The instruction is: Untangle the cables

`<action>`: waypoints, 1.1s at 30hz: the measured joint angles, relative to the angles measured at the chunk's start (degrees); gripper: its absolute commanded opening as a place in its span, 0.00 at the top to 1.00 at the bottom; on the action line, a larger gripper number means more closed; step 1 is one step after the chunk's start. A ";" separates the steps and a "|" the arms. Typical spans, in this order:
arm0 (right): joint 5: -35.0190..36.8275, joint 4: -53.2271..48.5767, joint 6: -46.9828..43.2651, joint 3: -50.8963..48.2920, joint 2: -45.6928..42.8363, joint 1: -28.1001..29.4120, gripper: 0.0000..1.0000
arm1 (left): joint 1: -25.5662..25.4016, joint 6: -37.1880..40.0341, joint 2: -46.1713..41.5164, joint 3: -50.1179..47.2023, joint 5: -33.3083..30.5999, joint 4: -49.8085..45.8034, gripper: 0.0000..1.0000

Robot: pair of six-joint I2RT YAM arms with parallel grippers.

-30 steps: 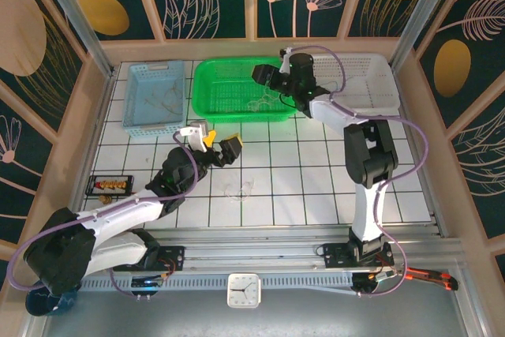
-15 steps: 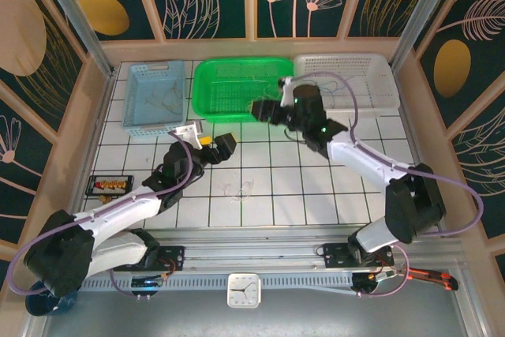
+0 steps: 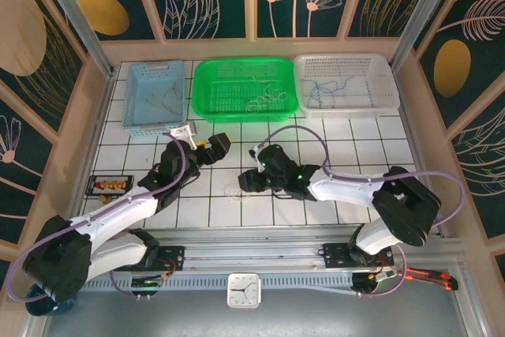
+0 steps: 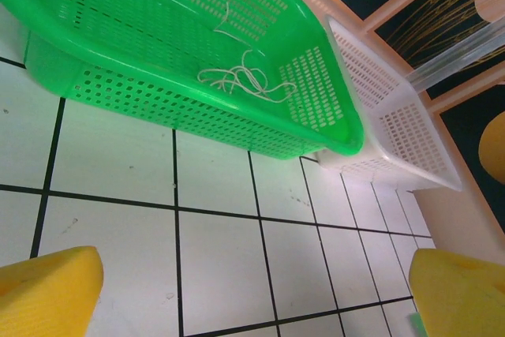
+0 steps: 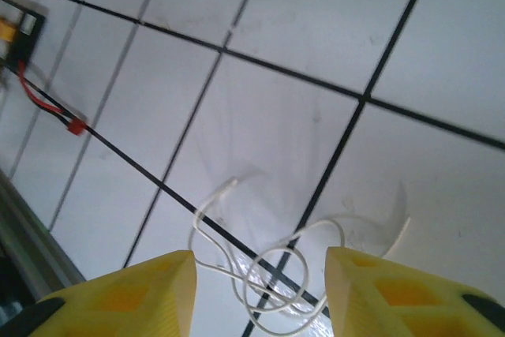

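Note:
A small tangle of whitish cables [image 3: 239, 191] lies on the white tiles near the front middle. My right gripper [image 3: 248, 181] hovers just over it, half open. In the right wrist view the thin white loops [image 5: 272, 270] lie on the floor between the two yellow fingers [image 5: 126, 297] of the right gripper [image 5: 260, 301]. My left gripper [image 3: 218, 145] is open above bare tile, left of the tangle; in its wrist view the left gripper [image 4: 252, 297] holds nothing. A whitish cable [image 4: 241, 79] lies in the green basket [image 3: 207, 92]. Blue cable [image 3: 331, 88] lies in the white basket [image 3: 385, 100].
A blue basket [image 3: 136, 116] at the back left holds a thin pale wire [image 3: 167, 100]. A black box [image 3: 110, 185] with small red and yellow parts sits at the left edge; its red lead [image 5: 47, 104] shows in the right wrist view. Wooden walls ring the tiled floor.
My right arm has swung from over the green basket down and forward to the tangle on the tiles. The left gripper has drifted slightly back and left.

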 measured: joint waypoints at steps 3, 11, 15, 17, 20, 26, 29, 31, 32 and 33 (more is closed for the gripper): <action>1.46 0.15 0.85 -0.72 1.95 0.52 0.59 | 0.00 -0.26 0.00 -0.07 0.02 0.02 0.01; 2.80 1.03 2.05 -1.25 5.18 1.81 0.65 | 0.35 -0.63 0.00 -0.96 0.42 0.04 0.01; 3.43 1.64 2.32 -1.16 7.13 1.88 0.86 | 0.35 -0.63 0.02 -1.03 0.48 0.52 0.01; 3.82 1.64 2.25 -0.92 8.07 1.86 1.00 | 0.35 -0.63 0.07 -1.18 0.66 0.85 0.01; 4.17 1.53 1.60 -0.52 8.20 1.57 1.00 | 0.39 -0.61 0.07 -1.33 1.40 0.87 0.01; 5.18 -0.92 1.03 -0.44 0.02 -2.01 1.00 | 0.61 -0.37 0.35 -1.40 4.15 1.75 0.01; 5.79 -1.38 1.05 -0.44 -7.98 -4.98 1.00 | 0.66 -0.17 1.31 -1.40 6.99 3.65 0.01; 6.27 -1.44 1.05 -0.44 -12.52 -6.80 1.00 | 0.66 -0.13 2.05 -1.38 9.33 5.09 0.01; 6.54 -1.46 1.07 -0.44 -14.53 -7.74 1.00 | 0.66 -0.13 2.49 -1.38 10.64 5.84 0.01; 6.64 -1.49 1.09 -0.44 -16.00 -8.46 1.00 | 0.66 -0.15 2.93 -1.38 11.91 6.73 0.02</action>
